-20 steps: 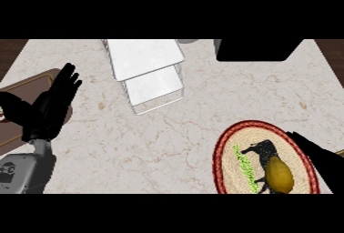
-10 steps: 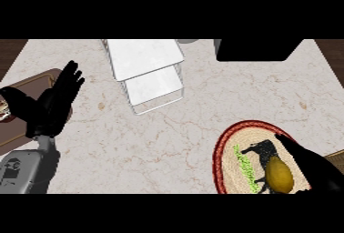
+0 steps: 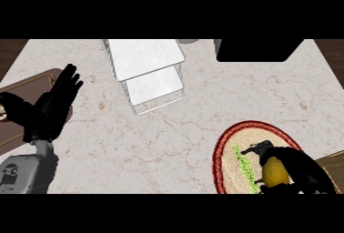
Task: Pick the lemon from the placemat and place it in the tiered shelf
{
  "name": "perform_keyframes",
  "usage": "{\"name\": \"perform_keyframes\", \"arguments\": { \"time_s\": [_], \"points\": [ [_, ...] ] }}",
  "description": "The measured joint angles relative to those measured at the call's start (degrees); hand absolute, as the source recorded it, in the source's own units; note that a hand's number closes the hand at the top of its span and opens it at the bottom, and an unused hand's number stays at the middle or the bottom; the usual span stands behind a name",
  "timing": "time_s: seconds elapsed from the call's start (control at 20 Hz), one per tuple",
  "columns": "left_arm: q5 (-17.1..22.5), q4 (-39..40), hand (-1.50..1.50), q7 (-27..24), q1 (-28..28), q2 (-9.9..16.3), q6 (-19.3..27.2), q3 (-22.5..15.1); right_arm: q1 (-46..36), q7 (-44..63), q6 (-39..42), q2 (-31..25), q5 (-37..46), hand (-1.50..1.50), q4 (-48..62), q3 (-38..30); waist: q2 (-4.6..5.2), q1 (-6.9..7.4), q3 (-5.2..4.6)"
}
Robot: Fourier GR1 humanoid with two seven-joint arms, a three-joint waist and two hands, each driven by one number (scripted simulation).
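**Item: lemon pickup, risk of slip**

Lemon [image 3: 274, 172] on round woven placemat [image 3: 232, 150], right hand [image 3: 299, 169] curled round it. Left hand [image 3: 50, 107] rests with fingers straight (counter's left). Tiered shelf [image 3: 149, 73] well apart; lemon may roll from fingers in transit.

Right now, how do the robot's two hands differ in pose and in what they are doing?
The left hand is open with straight fingers pointing up, resting at the counter's left, touching nothing; the right hand has its fingers curled round the lemon over the placemat at lower right. Both hands are black.
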Motion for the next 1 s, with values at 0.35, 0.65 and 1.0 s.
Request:
{"name": "perform_keyframes", "arguments": {
  "time_s": [0.35,0.65,1.0],
  "points": [
    [-0.4,-0.5,0.00,1.0,-1.1,-0.6,-0.5,-0.1,-4.8,1.8,-4.8,7.7,9.6,1.50,1.1,9.3,0.12,1.33,-0.05],
    [-0.3,-0.3,0.00,1.2,-3.4,-1.7,-2.1,-2.7,-15.0,10.2,-5.7,17.9,16.3,1.50,4.6,23.8,0.88,7.15,-0.23],
    [-0.6,0.8,0.00,1.4,-5.2,-2.7,-2.6,-4.3,-25.7,19.7,-15.0,20.5,15.2,1.50,6.6,32.2,1.19,9.50,0.05]
  ]
}}
